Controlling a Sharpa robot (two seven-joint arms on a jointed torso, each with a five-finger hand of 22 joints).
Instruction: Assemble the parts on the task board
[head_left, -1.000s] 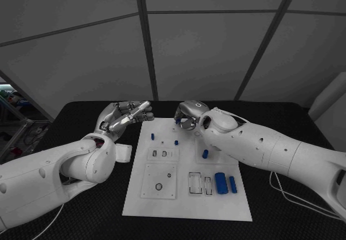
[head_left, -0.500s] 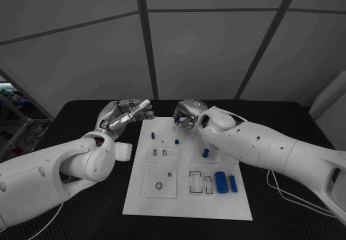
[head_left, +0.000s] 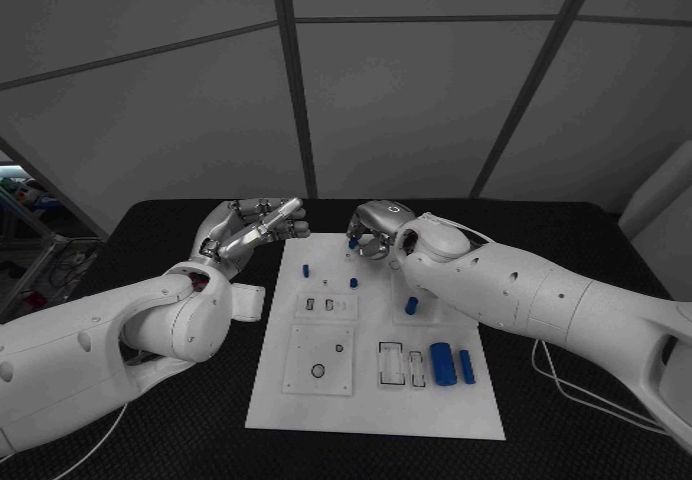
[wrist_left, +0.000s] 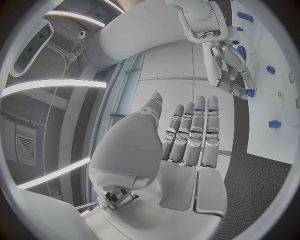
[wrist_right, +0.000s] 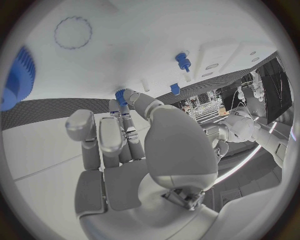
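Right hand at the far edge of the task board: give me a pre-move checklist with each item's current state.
1. Right hand is at a small blue part at the far edge of the task board: ok; fingertips meet it in the right wrist view.
2. Grip secure: cannot tell; the contact is partly hidden.
3. Left hand clear of the board: ok; raised beside its far left corner, fingers extended, holding nothing.
4. Large blue cylinder and slimmer blue piece undisturbed: ok; they lie side by side near the board's right edge.
5. Rectangular outlines free: ok.
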